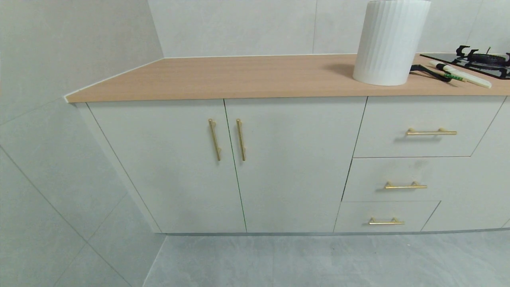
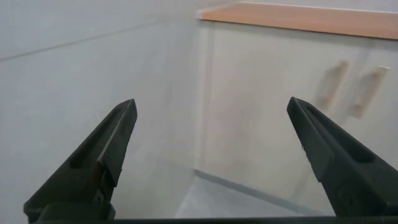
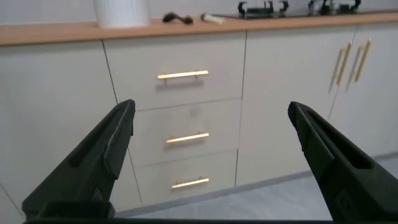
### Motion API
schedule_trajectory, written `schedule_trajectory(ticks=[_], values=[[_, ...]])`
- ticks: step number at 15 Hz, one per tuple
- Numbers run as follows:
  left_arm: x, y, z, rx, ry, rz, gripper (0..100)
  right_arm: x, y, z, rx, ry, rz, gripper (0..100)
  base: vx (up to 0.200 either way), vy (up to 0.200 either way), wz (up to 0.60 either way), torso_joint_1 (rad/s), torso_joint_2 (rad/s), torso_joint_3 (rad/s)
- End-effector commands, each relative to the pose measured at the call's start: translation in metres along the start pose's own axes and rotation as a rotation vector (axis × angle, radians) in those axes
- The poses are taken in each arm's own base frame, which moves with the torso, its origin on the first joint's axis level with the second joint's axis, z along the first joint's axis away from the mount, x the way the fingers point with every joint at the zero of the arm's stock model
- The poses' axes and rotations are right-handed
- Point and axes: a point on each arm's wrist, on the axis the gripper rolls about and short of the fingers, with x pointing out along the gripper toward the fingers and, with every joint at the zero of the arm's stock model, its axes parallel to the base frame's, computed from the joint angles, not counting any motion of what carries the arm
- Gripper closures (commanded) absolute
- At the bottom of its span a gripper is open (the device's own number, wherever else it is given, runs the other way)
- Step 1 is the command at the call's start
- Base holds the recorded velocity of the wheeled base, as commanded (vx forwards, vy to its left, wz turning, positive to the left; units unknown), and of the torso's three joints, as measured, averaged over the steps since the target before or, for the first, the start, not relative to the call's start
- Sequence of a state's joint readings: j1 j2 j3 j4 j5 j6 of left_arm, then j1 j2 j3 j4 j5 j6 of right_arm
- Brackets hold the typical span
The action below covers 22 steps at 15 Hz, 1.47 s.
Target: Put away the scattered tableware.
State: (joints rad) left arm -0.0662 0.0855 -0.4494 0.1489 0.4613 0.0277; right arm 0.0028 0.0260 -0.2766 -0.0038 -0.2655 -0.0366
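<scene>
On the wooden countertop [image 1: 223, 77] at the right lie two utensils: one with a black handle [image 1: 432, 73] and one with a white handle and green bands [image 1: 462, 76], next to a white ribbed cylinder container [image 1: 390, 42]. They also lie on the counter in the right wrist view, the dark utensil [image 3: 176, 18] and the white utensil [image 3: 212, 18]. My left gripper [image 2: 211, 112] is open, low in front of the cabinet's left corner. My right gripper [image 3: 211, 112] is open, low, facing the drawers, with nothing between its fingers.
Below the counter are two cabinet doors with gold handles [image 1: 215, 139] and a stack of three drawers with gold handles [image 1: 431, 132]. A black stove grate [image 1: 484, 59] sits at the counter's far right. A tiled wall closes off the left side.
</scene>
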Motion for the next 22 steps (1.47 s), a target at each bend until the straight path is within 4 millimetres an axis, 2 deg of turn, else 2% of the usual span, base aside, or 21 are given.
schedule_trajectory(ticks=[1, 2, 3, 4, 6, 9, 12, 22], values=[[-0.004, -0.005, -0.037, 0.055, 0.04, -0.037, 0, 0.004, 0.003, -0.037, -0.026, 0.1, 0.016, 0, 0.0, 0.0, 0.0, 0.0, 0.0, 0.0], [-0.002, -0.006, -0.045, 0.065, 0.065, -0.037, 0, 0.005, 0.004, -0.045, -0.031, 0.126, 0.029, 0, 0.0, 0.0, 0.0, 0.0, 0.0, 0.0], [0.005, -0.009, -0.069, 0.094, 0.136, -0.045, 0, 0.008, 0.007, -0.065, -0.032, 0.169, 0.112, 0, 0.0, 0.0, 0.0, 0.0, 0.0, 0.0], [0.008, -0.011, -0.082, 0.111, 0.162, -0.06, 0, 0.009, 0.008, -0.072, -0.032, 0.18, 0.149, 0, 0.0, 0.0, 0.0, 0.0, 0.0, 0.0], [0.013, -0.014, -0.106, 0.132, 0.179, -0.084, 0, 0.008, 0.01, -0.073, 0.0, 0.191, 0.195, 0, 0.0, 0.0, 0.0, 0.0, 0.0, 0.0], [0.014, -0.017, -0.106, 0.109, 0.149, -0.183, 0, 0.007, 0.01, -0.079, 0.007, 0.252, 0.239, 0, 0.0, 0.0, 0.0, 0.0, 0.0, 0.0], [0.012, -0.021, -0.111, 0.051, 0.204, -0.371, 0, 0.007, 0.011, -0.078, 0.01, 0.241, 0.271, 0, 0.0, 0.0, 0.0, 0.0, 0.0, 0.0], [0.012, -0.021, -0.11, 0.029, 0.203, -0.372, 0, 0.007, 0.011, -0.078, 0.006, 0.242, 0.27, 0, 0.0, 0.0, 0.0, 0.0, 0.0, 0.0]])
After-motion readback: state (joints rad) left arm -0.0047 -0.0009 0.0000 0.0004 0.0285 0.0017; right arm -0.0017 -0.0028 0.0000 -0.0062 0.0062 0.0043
